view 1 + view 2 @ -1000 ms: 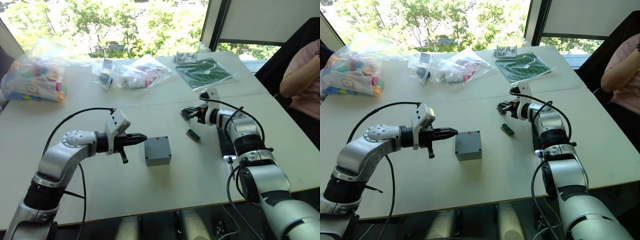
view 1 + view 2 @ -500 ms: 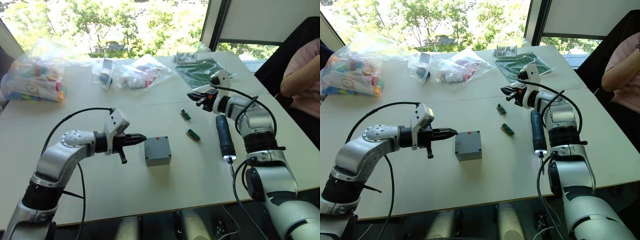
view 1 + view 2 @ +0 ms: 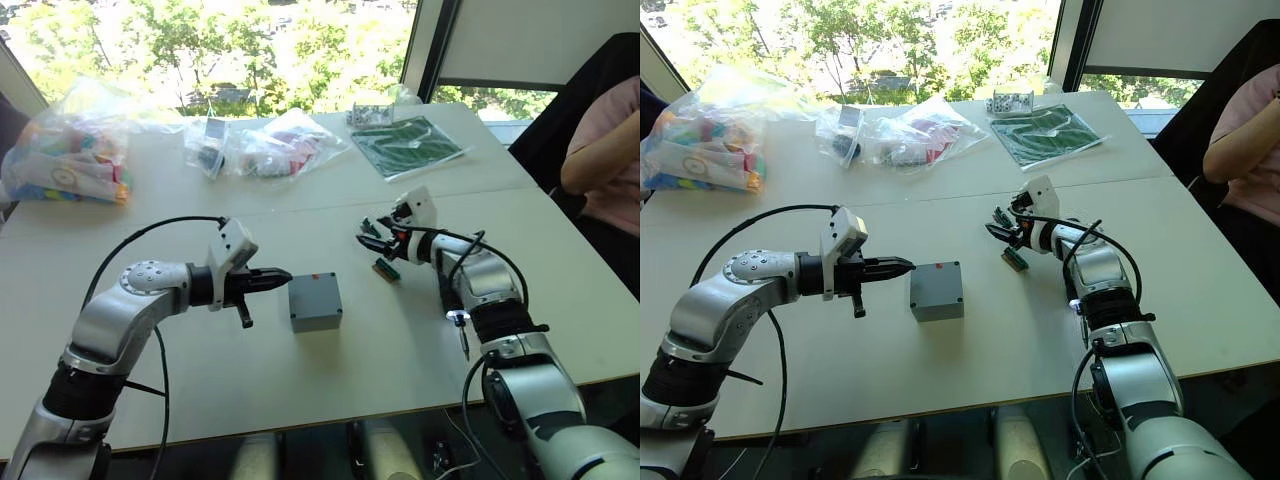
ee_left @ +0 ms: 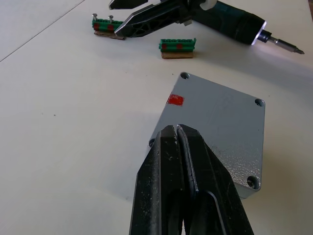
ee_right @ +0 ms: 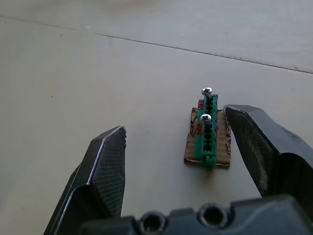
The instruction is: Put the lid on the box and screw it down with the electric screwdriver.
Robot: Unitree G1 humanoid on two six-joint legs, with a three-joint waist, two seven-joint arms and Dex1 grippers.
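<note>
Broad pale beige table (image 3: 330, 395) carries everything. Left gripper (image 3: 283, 274), black two-fingered, is clenched on nothing, tips pointing at the small square grey plastic box (image 3: 315, 301) just beyond them, a narrow gap between the two. In the left wrist view the shallow grey plastic lid (image 4: 220, 128) sits on the box, screw holes at its corners, a small red mark (image 4: 175, 100) near the edge closest to the far connectors. Right gripper (image 3: 1000, 233) hangs spread wide, empty, low over the table; a small green connector block with two silver screws on a brown base (image 5: 208, 134) lies just ahead of its fingertips, nearer one finger, untouched as far as the right wrist view tells. Slim black pen-shaped electric screwdriver (image 4: 234, 28) lies flat on the table under the right forearm, released, its lit collar and thin metal bit pointing away from that gripper. A second green connector block (image 3: 386, 269) lies between the screwdriver and the box.
</note>
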